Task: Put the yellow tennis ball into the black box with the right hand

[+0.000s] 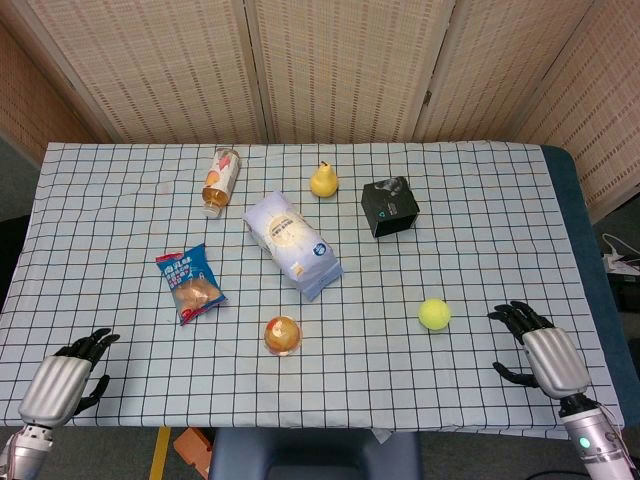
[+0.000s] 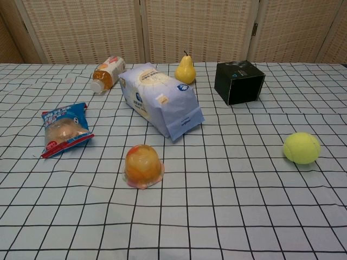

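The yellow tennis ball [image 1: 434,314] [image 2: 301,148] lies on the checked tablecloth toward the front right. Behind it, the black box [image 1: 390,207] [image 2: 239,82] stands. My right hand [image 1: 538,351] hovers at the front right corner, a short way right of the ball, fingers spread and empty. At the front left corner my left hand [image 1: 66,378] hovers, fingers apart, holding nothing. Neither hand shows in the chest view.
A white and blue bag [image 1: 293,243] lies mid-table, with a pear [image 1: 323,180] and a lying bottle [image 1: 221,181] behind it. A blue snack packet [image 1: 189,283] and a jelly cup [image 1: 283,335] sit nearer the front. The table edge [image 1: 560,430] runs just under my right hand.
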{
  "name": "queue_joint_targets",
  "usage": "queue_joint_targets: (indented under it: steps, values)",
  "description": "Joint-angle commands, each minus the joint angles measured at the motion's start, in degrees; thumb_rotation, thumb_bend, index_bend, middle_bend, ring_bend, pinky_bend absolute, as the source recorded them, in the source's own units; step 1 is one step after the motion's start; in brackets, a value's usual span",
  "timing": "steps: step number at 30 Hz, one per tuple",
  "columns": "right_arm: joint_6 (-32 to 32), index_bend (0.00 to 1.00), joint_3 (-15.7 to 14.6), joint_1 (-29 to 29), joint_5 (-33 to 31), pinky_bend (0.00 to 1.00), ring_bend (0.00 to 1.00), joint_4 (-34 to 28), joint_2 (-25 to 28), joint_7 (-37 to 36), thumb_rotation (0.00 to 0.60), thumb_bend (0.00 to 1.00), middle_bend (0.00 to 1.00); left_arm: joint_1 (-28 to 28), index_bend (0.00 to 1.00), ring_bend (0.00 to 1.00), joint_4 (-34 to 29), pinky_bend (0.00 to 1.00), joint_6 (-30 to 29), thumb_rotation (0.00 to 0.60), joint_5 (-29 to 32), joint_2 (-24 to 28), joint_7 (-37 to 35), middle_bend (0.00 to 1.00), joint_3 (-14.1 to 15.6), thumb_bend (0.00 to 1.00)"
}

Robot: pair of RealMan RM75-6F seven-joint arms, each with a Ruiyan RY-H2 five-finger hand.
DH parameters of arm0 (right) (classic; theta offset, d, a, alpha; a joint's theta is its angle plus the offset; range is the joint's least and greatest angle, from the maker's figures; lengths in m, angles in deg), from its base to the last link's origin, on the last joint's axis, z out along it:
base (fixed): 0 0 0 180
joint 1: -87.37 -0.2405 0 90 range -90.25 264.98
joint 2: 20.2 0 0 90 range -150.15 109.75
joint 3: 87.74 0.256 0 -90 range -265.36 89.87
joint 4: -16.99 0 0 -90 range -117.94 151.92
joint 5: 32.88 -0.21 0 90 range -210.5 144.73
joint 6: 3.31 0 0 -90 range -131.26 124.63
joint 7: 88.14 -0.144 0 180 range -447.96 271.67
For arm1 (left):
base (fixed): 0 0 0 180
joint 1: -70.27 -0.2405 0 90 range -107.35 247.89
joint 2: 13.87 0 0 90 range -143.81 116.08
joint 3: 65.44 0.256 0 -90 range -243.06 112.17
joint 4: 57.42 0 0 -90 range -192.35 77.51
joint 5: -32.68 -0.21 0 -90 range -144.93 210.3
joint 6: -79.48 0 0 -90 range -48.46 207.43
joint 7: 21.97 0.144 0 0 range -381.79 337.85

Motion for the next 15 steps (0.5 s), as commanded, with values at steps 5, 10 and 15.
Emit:
queue_joint_targets:
  steps: [5, 10, 15]
  values:
    - [2.8, 0.8, 1.0, 0.9, 0.2, 0.88, 0.55, 2.1, -2.7, 4.2, 0.6, 0.73, 0.64, 0.1, 0.2, 0.23, -0.2, 0.42, 0.4, 0.6, 0.3, 0.1, -0.1, 0.15, 0.0, 0.43]
    - [0.4, 1.0, 0.7, 0.7, -1.6, 0.99, 0.71, 1.2, -3.5, 8.2, 0.6, 0.83, 0.84, -0.2, 0.2, 0.23, -0.5, 0.42, -0.1, 0.6, 0.8, 0.5, -0.8, 0.15, -0.3, 0.42]
    - [-8.5, 1.0, 0.2, -2.1, -6.3, 1.0, 0.76, -3.4, -1.2, 11.4, 0.6, 0.87, 0.9, -0.3, 0.2, 0.23, -0.8, 0.42, -0.6, 0.6, 0.8, 0.7, -0.8, 0.15, -0.4, 0.42]
